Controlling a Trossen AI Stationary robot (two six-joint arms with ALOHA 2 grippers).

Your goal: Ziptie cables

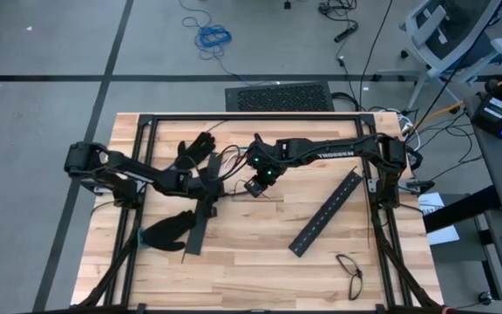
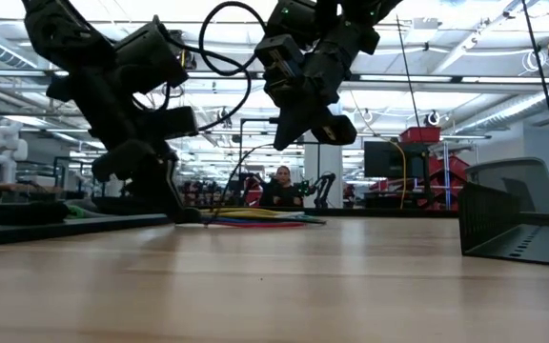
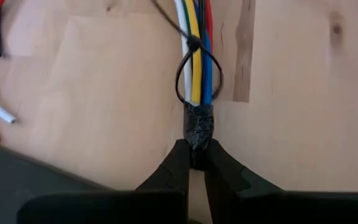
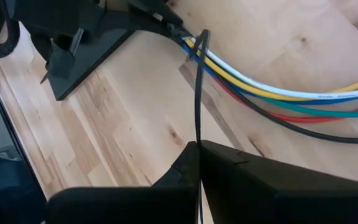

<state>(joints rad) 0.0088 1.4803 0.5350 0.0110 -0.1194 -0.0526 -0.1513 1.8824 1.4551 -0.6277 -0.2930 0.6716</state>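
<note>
my left gripper (image 3: pixel 194 163) pinches the cables' (image 3: pixel 196 56) taped end; they run toward the right gripper (image 4: pixel 197 152), clamped on the ziptie (image 4: pixel 198 87).

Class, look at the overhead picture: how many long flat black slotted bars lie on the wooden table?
2. One bar lies slanted on the table's right half, alone. The other bar lies left of centre beside a black glove, partly under the left arm, so part of it is hidden.

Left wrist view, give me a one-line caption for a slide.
Left gripper pinches the taped end of the cables, with a ziptie looped loosely around them.
</note>
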